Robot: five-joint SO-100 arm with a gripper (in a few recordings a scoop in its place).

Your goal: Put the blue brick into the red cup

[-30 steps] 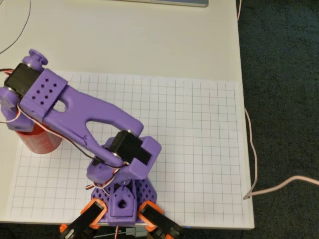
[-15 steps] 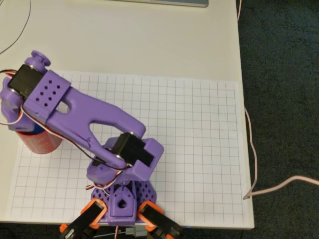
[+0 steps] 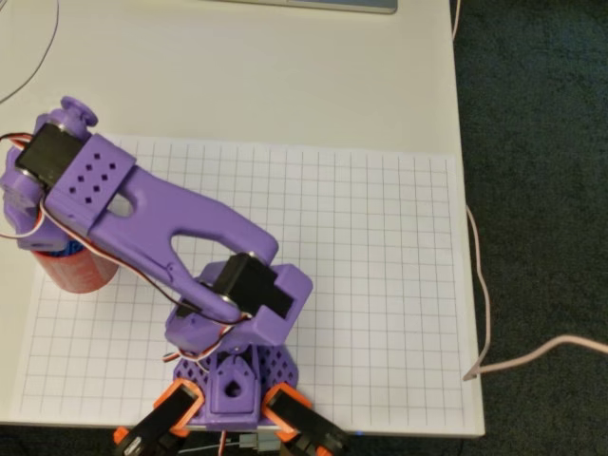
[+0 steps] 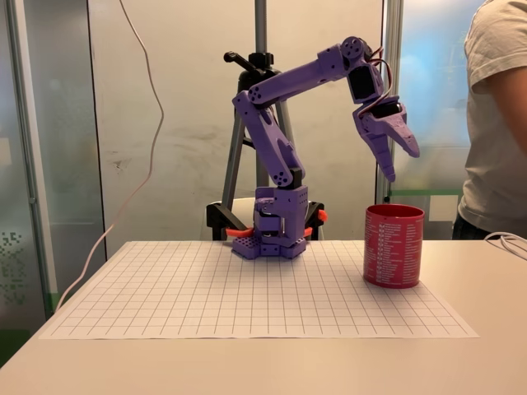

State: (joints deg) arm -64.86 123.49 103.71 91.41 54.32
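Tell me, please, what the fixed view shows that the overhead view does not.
The fixed view gives the gripper from the side: open, nothing between its jaws, hanging above the red cup, with a person standing at the right edge. The overhead view gives a sliver of blue at the cup's rim under the arm, probably the blue brick, and a cable along the table's right edge. Both share the purple arm, the cup and the grid sheet.

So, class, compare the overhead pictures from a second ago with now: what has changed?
The arm shifted slightly rightward. A sliver of blue, probably the blue brick, now shows at the red cup beneath the wrist, where none showed before. In the fixed view the pincer hangs open and empty above the cup. Cup and grid sheet stayed put.
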